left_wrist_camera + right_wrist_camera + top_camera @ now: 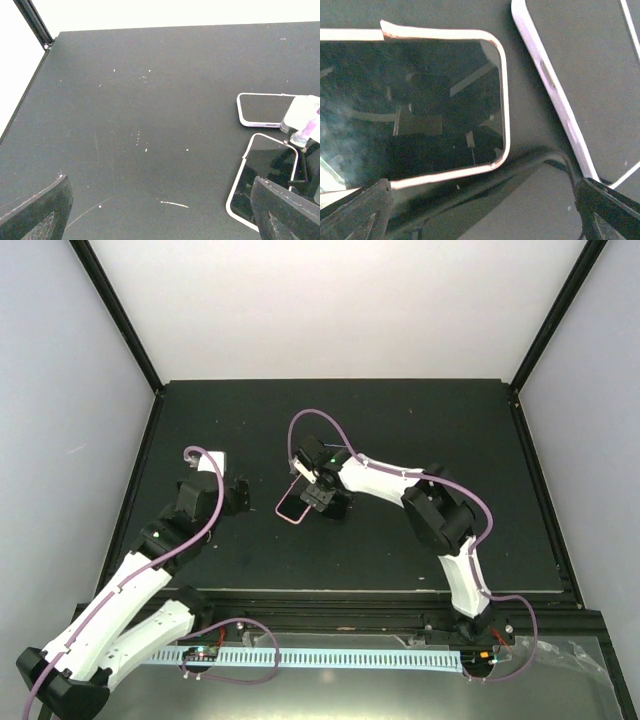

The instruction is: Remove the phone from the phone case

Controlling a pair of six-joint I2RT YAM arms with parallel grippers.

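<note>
A glossy black phone with a thin pinkish-white rim (292, 508) lies on the black table; its rim has a notch on one side. It shows in the left wrist view (260, 180) and fills the left of the right wrist view (420, 100). A second white-rimmed, matte rectangle (600, 85) lies flat just beyond it, also in the left wrist view (262, 109). I cannot tell which is the case. My right gripper (318, 498) is open, fingers (360, 212) spread over the glossy phone's corner. My left gripper (237, 495) is open and empty, left of the phone.
The black table mat (400, 430) is bounded by a raised black frame, with white walls behind and at the sides. A frame post (32, 22) stands at the far left corner. A purple cable (320, 425) loops over the right arm.
</note>
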